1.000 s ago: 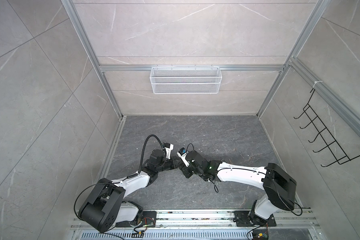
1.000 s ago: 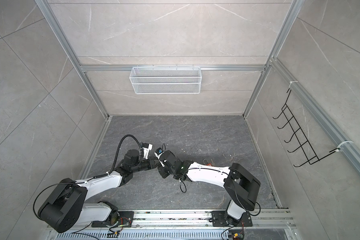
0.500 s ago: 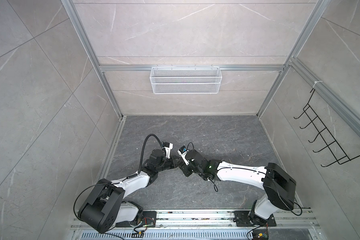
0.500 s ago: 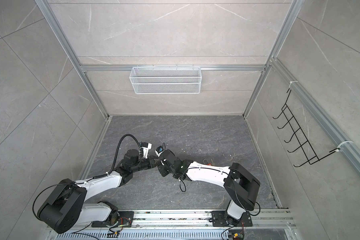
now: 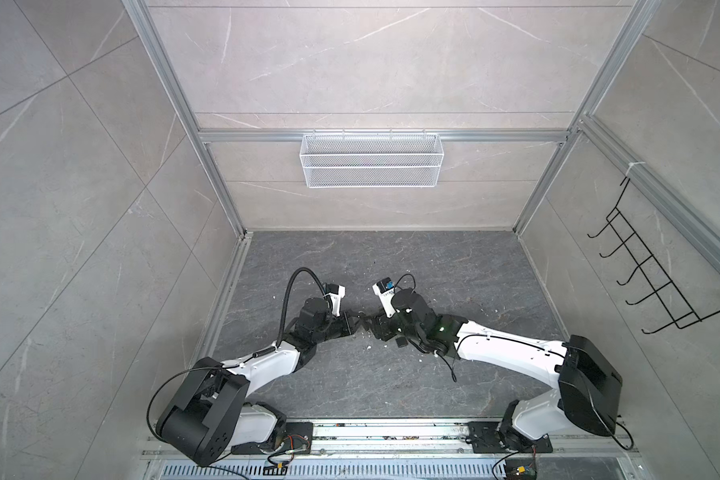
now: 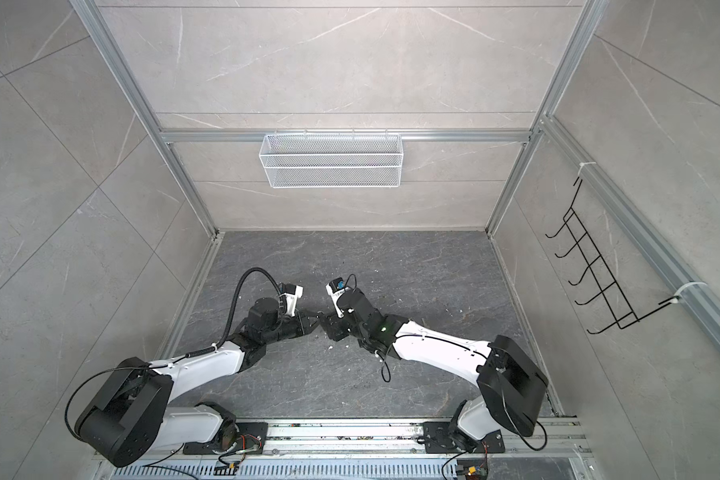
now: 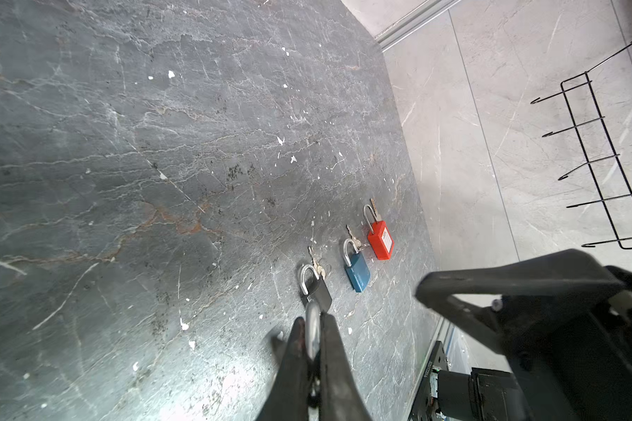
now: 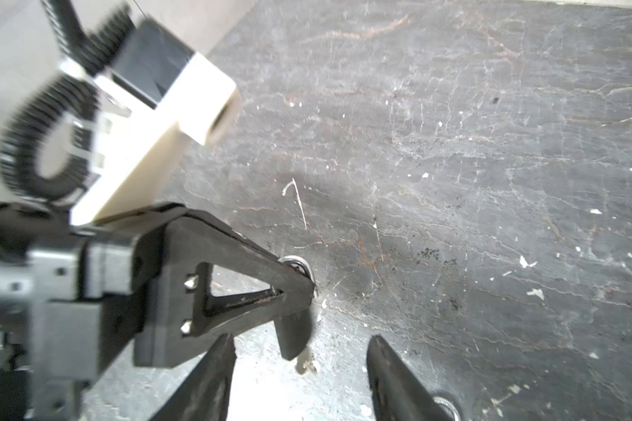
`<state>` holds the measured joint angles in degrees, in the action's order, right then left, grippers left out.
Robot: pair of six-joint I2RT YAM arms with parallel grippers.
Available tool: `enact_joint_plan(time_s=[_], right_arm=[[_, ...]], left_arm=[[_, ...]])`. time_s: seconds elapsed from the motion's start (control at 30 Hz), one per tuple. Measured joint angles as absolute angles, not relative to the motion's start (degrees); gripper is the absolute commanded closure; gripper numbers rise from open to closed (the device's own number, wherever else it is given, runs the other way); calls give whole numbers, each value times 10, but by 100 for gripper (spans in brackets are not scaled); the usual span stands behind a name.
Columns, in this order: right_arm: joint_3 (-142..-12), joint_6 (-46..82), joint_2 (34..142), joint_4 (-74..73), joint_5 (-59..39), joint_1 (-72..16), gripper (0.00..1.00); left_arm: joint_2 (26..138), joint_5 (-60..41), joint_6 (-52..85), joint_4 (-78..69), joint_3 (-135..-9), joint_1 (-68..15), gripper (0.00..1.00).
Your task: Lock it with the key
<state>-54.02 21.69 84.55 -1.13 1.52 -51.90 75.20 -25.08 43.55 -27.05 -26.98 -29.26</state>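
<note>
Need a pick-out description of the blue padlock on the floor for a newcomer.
Left wrist view: on the dark stone floor, near the wall carrying the black wire hook rack, three padlocks lie in a row. The blue padlock is the middle one, between the black padlock and the red padlock; it alone has a blue body.

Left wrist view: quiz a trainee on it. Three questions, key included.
1. How many padlocks lie on the floor?
2. True or false: the left pincer is open.
3. Which floor padlock lies nearest that pincer: A red, B blue, C black?
Key: 1 three; 2 false, it is shut on a silver shackle; 3 C, the black padlock.
</note>
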Motion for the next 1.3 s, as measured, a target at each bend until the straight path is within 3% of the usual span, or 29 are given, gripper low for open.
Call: enact_joint_plan(time_s=[0.23, 0.6, 1.1, 1.3], right_arm=[[-462, 269, 797, -90, -66, -467, 46], [-446, 237, 794, -176, -142, -478, 49], [-483, 192, 843, -198, -152, -497, 53], [-488, 193, 861, -205, -152, -497, 61]], left_arm=[[697, -225, 515, -298, -246, -292, 100], [591, -167, 702, -315, -220, -292, 100], [573, -171, 746, -317, -220, -292, 100], [580, -180, 751, -326, -220, -292, 100]])
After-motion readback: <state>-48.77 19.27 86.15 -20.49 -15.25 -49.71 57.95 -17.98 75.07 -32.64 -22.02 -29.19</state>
